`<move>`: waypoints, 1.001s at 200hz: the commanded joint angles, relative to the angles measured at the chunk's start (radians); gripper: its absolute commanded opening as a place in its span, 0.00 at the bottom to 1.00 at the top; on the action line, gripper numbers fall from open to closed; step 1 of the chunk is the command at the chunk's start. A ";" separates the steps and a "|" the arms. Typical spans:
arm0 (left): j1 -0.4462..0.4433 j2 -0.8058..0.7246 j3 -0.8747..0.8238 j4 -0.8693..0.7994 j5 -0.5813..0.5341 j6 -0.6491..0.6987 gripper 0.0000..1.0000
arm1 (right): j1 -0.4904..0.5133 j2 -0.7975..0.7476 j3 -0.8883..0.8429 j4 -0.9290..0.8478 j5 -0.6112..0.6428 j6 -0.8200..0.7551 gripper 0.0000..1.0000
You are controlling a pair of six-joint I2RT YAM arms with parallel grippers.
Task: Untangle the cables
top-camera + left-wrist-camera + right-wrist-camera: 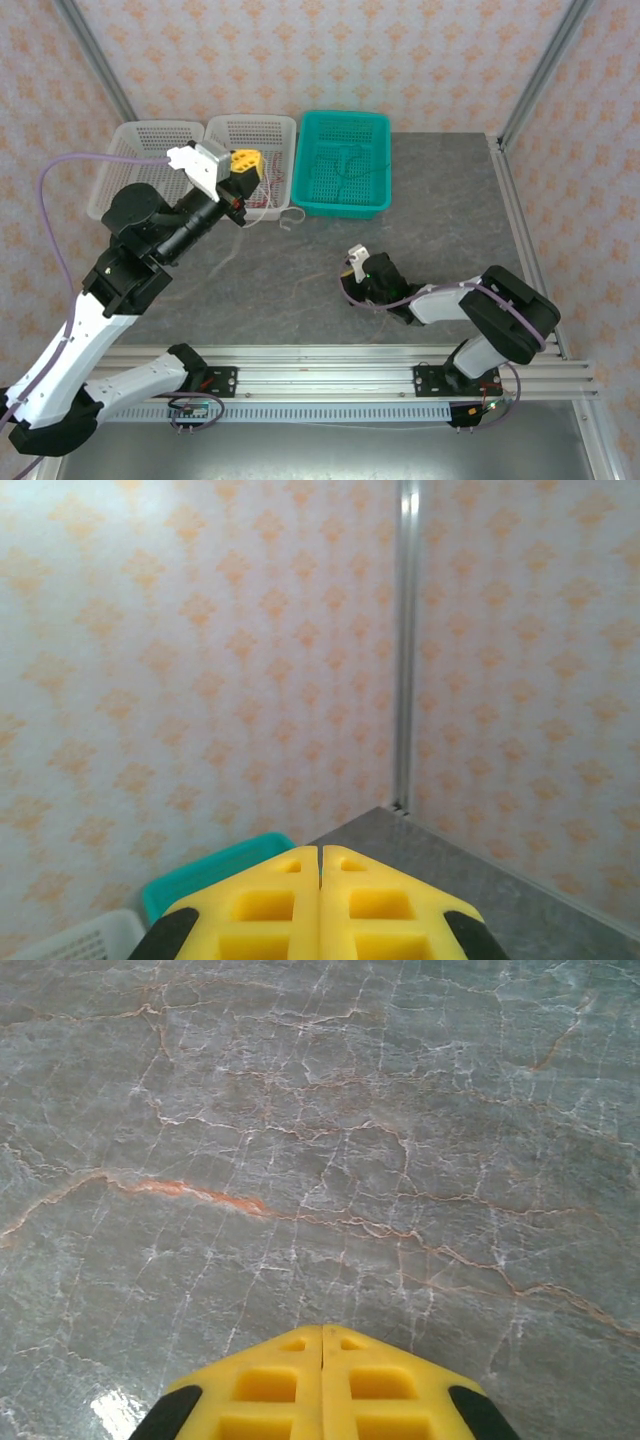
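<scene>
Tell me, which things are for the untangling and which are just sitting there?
For the job: cables, left pincer, right pincer, middle white basket, left white basket, teal basket.
Just sitting there: table.

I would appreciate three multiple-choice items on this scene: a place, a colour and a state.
1. The left gripper hangs over: A bare table; B the middle white basket; C a red box.
2. The rightmost basket is: A teal; B red; C white.
3. The right gripper is: A wide open; B shut; C gripping a basket.
Key: 1 B, it overlaps that basket in the top view; 2 A, its mesh is teal; 3 B, its yellow pads meet in the wrist view.
</scene>
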 commanded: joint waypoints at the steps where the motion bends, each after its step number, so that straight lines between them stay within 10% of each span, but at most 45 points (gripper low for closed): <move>1: 0.011 0.020 0.027 -0.043 -0.136 -0.013 0.00 | -0.005 -0.052 -0.021 0.002 0.047 0.021 0.14; 72: 0.273 0.162 0.134 -0.155 -0.342 -0.017 0.00 | -0.006 -0.556 0.090 -0.289 0.045 0.160 0.88; 200: 0.818 0.866 0.751 -0.244 -0.345 -0.042 0.00 | -0.006 -0.796 0.140 -0.442 0.068 0.257 0.97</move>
